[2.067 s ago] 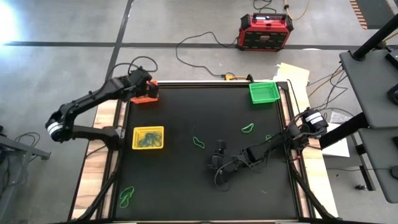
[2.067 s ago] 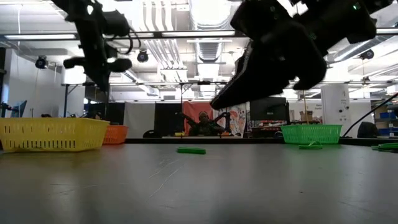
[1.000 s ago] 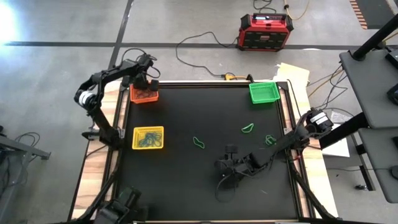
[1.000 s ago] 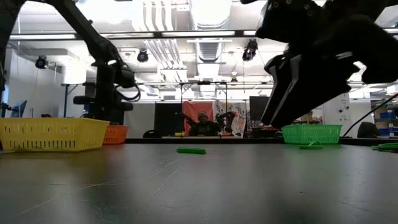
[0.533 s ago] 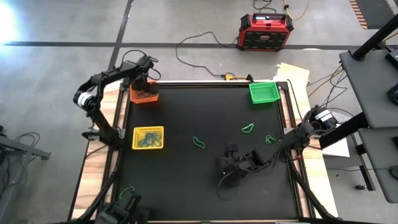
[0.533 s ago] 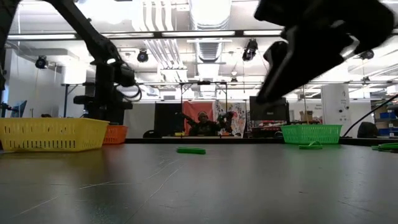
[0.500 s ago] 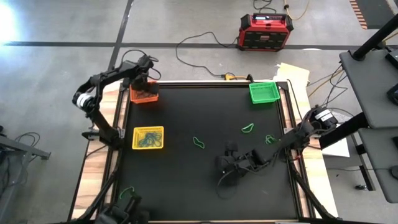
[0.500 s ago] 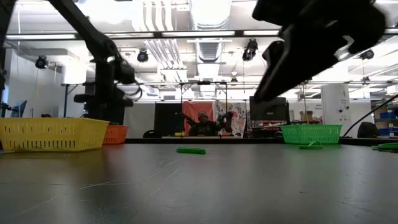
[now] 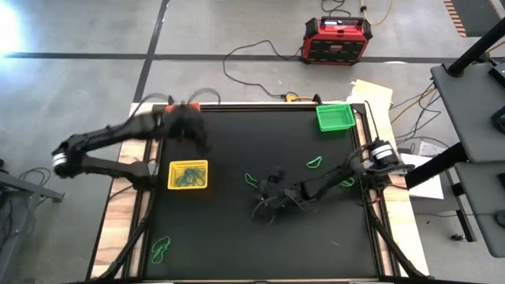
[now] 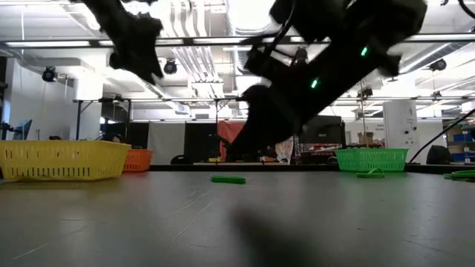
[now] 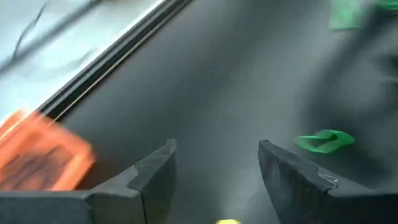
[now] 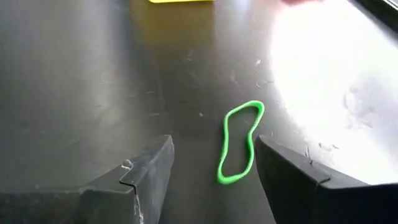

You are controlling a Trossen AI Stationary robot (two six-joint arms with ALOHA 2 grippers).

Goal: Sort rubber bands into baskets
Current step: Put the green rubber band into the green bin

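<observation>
Green rubber bands lie flat on the black table: one (image 9: 252, 181) near the middle, others (image 9: 315, 162) (image 9: 344, 177) to its right and one (image 9: 161, 249) at the near left. My right gripper (image 12: 214, 168) hangs open low over the table, and the middle band (image 12: 239, 143) lies just ahead between its fingers. My left gripper (image 11: 217, 168) is open and holds nothing, above the table's far left. The orange basket (image 11: 43, 155) stands beside it. The yellow basket (image 9: 188, 174) holds several bands. The green basket (image 9: 334, 117) stands at the far right.
A red-and-black box (image 9: 338, 39) with cables sits on the floor beyond the table. Papers (image 9: 377, 99) lie past the right edge. Bare black table stretches across the middle and near side. A person (image 10: 242, 147) sits far off in the room.
My left gripper has swung away from above the orange basket, toward the table's near side and its middle. My right gripper has moved toward the table's left edge and slightly far, up to the middle green band. The bands and baskets have stayed put.
</observation>
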